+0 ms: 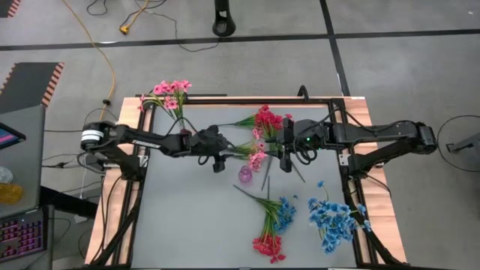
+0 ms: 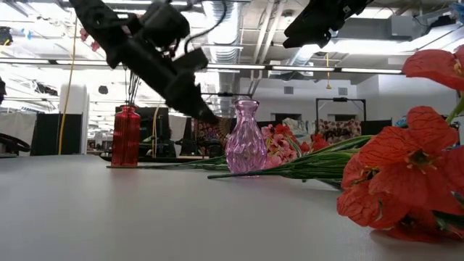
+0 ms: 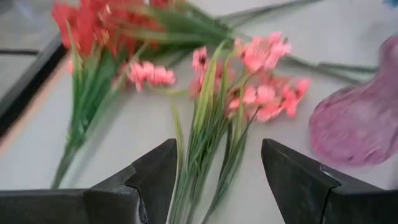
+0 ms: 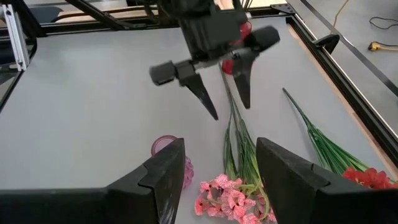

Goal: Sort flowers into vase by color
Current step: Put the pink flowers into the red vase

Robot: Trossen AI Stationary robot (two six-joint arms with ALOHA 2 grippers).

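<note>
A pink sprig lies flat on the grey table with its blossoms next to the upright pink glass vase. My left gripper is open. It slants down over the sprig's green stems, one finger on either side, and I see no touch. My right gripper is open and raised. It hovers over the sprig's blossom end, facing the left gripper.
A red sprig lies toward the far edge. Blue sprigs and a red-and-blue bunch lie near the near edge, and red blossoms crowd the low camera. A red vase stands far left, by pink flowers.
</note>
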